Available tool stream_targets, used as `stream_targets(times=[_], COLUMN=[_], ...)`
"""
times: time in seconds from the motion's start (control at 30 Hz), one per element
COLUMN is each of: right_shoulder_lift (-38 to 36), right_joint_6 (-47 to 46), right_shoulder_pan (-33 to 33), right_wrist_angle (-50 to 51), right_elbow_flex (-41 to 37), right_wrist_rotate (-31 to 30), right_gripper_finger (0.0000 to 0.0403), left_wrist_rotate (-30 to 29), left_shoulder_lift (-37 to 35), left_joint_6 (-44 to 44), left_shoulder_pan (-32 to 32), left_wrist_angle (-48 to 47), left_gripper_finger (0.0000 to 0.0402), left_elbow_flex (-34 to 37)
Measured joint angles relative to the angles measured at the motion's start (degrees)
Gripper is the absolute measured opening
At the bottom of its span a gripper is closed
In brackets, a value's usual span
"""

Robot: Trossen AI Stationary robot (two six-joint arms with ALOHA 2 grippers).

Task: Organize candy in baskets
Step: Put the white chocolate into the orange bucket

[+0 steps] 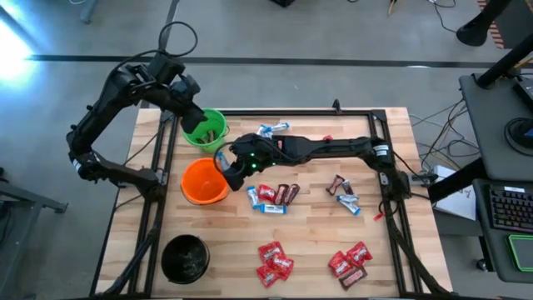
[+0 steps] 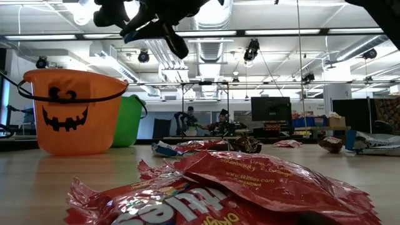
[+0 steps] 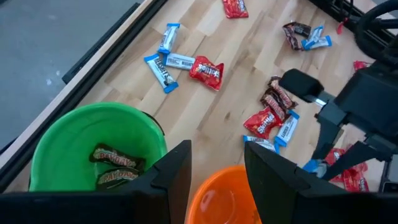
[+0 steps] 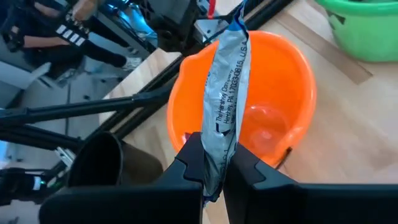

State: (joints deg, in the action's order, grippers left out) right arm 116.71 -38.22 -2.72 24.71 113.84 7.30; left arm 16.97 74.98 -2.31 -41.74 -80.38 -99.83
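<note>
My right gripper [image 4: 214, 168] is shut on a blue-and-white candy [image 4: 227, 93] above the orange basket [image 4: 273, 99], at that basket's right rim [image 1: 223, 167]. My left gripper [image 3: 217, 168] hangs open with nothing between its fingers, over the green basket [image 3: 74, 130], which holds dark brown candy [image 3: 115, 168]. The green basket [image 1: 205, 129] stands at the far left. The orange basket [image 1: 204, 182] is just nearer, and the black basket [image 1: 185, 258] stands near the front edge. Loose red, blue-and-white and brown candy [image 1: 275, 197] lies on the table. My right gripper pinches the candy's near end [image 4: 214, 158] between its two fingers. The fingers slant down, coming from the table's right side. The wrapper lies along them and sticks out past the fingertips over the orange basket's opening, lifted clear of everything.
Red candy lies in two heaps near the front edge [image 1: 273, 260] [image 1: 350, 260]. Blue-and-white pieces [image 1: 273, 128] lie beside the green basket, and a mixed group [image 1: 343, 193] at the right. A dark frame [image 1: 400, 208] runs around the table top.
</note>
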Motion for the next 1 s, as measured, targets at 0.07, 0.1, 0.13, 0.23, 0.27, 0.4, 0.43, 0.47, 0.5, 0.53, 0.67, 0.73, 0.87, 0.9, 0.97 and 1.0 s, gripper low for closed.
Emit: stream_targets(times=[0.07,0.1,0.13,0.23,0.27,0.4,0.43,0.47,0.5,0.53,0.67,0.73,0.87,0.9,0.97,1.0], right_shoulder_lift=[0.75,1.17,1.65,3.21,3.67,5.6,6.1,6.52,6.99,7.25,7.6,7.6,7.6,7.6,7.6,7.6], right_joint_6=[-0.36,-0.4,-0.71,-1.73,-1.86,-2.28,-2.28,-2.29,-2.29,-2.27,-2.23,-1.92,-1.33,-1.06,-0.85,-0.78], right_shoulder_pan=[-0.04,-0.04,-0.04,-0.04,-0.04,-0.04,-0.04,-0.04,-0.05,-0.07,-0.36,-0.63,-1.49,-1.71,-2.06,-2.16], right_wrist_angle=[-2.26,-3.15,-4.07,-6.95,-6.91,-7.33,-7.55,-7.64,-7.54,-7.61,-8.56,-8.76,-8.76,-8.76,-8.76,-8.79], right_elbow_flex=[0.0,0.0,0.01,0.35,0.4,1.86,2.42,2.91,3.44,3.89,3.98,3.98,3.93,3.93,3.91,3.9], right_wrist_rotate=[1.04,1.7,2.48,4.27,4.67,4.76,4.75,4.77,4.75,4.75,4.68,4.02,1.67,1.57,1.52,1.52], right_gripper_finger=[0.0013,0.0013,0.0013,0.0013,0.0013,0.0013,0.0013,0.0013,0.0013,0.0013,0.0017,0.0024,0.003,0.0031,0.0032,0.0033], left_wrist_rotate=[-0.02,-0.02,-0.02,-0.06,-0.08,-0.04,-0.06,-0.06,-0.06,-0.05,-0.06,-0.04,-0.04,-0.04,-0.04,-0.02], left_shoulder_lift=[-0.11,-0.13,-0.15,-0.33,-0.46,-0.85,-0.97,-1.07,-1.16,-1.27,-1.5,-1.64,-1.81,-1.81,-1.85,-1.88], left_joint_6=[0.0,0.0,0.03,0.37,0.49,1.21,1.28,1.3,1.31,1.31,1.56,1.81,1.83,1.93,2.07,2.18], left_shoulder_pan=[0.0,0.0,0.0,-0.04,-0.04,-0.04,-0.04,-0.04,-0.04,-0.04,-0.04,-0.04,-0.04,-0.04,-0.04,-0.04], left_wrist_angle=[-0.05,-0.08,-0.09,-0.2,-0.24,-0.35,-0.38,-0.44,-0.46,-0.45,-0.46,-0.46,-0.46,-0.44,-0.44,-0.46], left_gripper_finger=[0.013,0.013,0.013,0.013,0.013,0.013,0.013,0.013,0.013,0.013,0.013,0.013,0.013,0.013,0.013,0.013], left_elbow_flex=[0.0,0.0,0.0,0.0,0.0,0.0,0.0,0.0,0.0,0.0,0.0,0.0,0.0,0.0,0.0,0.0])
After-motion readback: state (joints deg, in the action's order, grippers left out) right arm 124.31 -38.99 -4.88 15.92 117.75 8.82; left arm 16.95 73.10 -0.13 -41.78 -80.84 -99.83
